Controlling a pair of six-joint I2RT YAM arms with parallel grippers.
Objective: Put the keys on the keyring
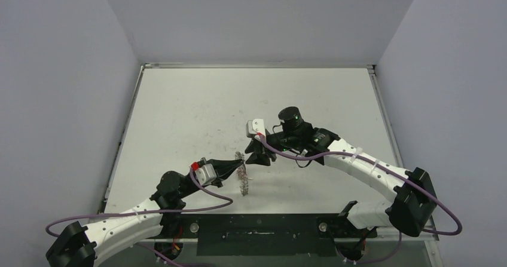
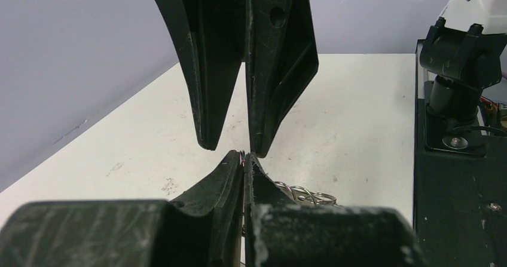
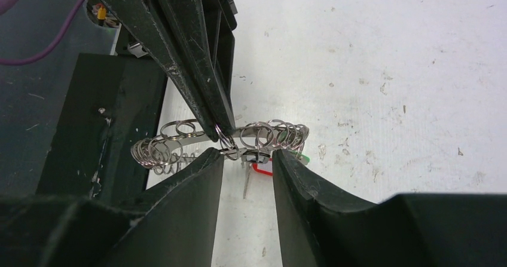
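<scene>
White scuffed tabletop (image 1: 197, 111) below keyring (image 1: 242, 177), grey walls (image 1: 60, 100) on 3 sides

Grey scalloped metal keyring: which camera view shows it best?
The right wrist view. There the grey scalloped metal keyring spans the middle of the frame, close up, with its small wire loops distinct. Top external shows only a tiny edge-on sliver, and left wrist shows only a few of its loops.

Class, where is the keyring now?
The keyring is just left of the table's centre in the top view, pinched in the shut left gripper, the open right gripper's tips beside it.
</scene>
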